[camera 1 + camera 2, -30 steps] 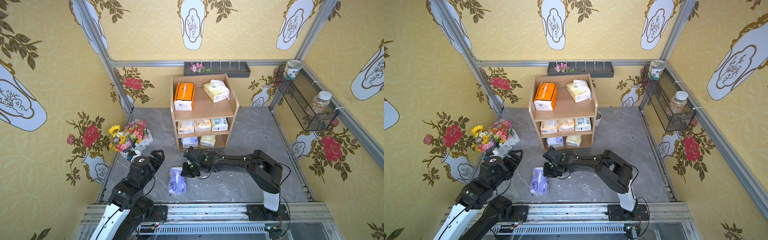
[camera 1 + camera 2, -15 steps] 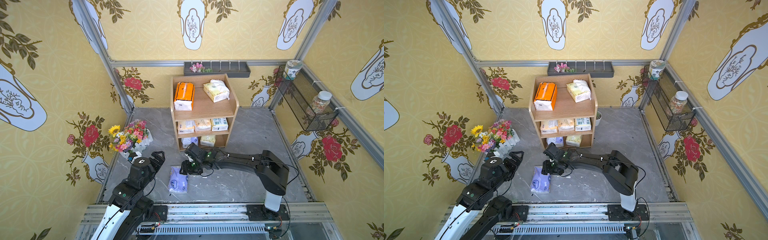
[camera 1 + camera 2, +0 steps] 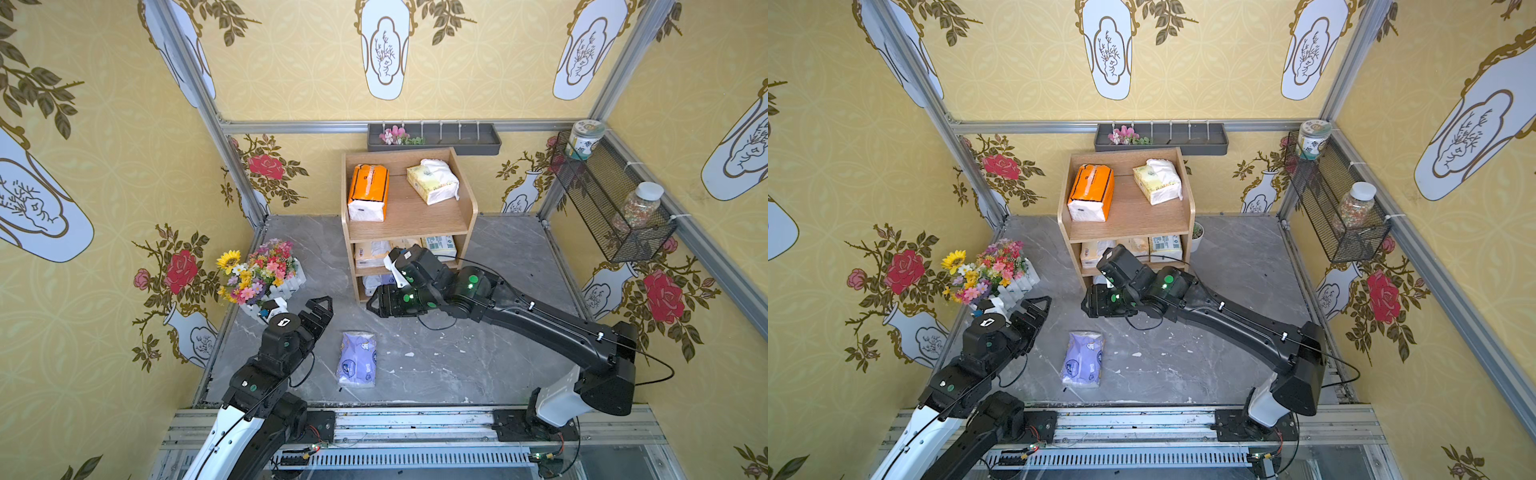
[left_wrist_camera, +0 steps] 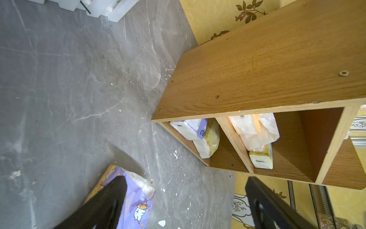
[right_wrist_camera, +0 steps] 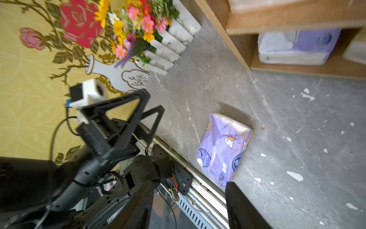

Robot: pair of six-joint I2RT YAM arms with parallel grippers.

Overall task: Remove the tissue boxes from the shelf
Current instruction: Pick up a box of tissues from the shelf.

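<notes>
Right gripper (image 3: 376,302) hangs partly open, empty, just before the shelf's (image 3: 415,216) bottom tier; left gripper (image 3: 320,305) gapes wide, empty. One lavender tissue pack (image 3: 357,359), crinkly with cartoon print, lies flat on the surface (image 3: 457,365) before the shelf. Lower-tier packs (image 3: 370,253) are partly hidden by the right arm (image 3: 540,328). The lavender pack's long axis points toward the shelf.

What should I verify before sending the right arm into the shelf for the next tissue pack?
1. Right gripper empty: ok, jaws apart, nothing between them.
2. Left gripper out of the way: ok, open, near the flowers.
3. Floor lavender pack clear of the shelf: ok, lying apart from it.
4. Shelf emptied: not ok; orange pack and cream pack on top, more below.
5. Bottom-tier lavender pack reachable: ok, open front, nothing before it.
</notes>
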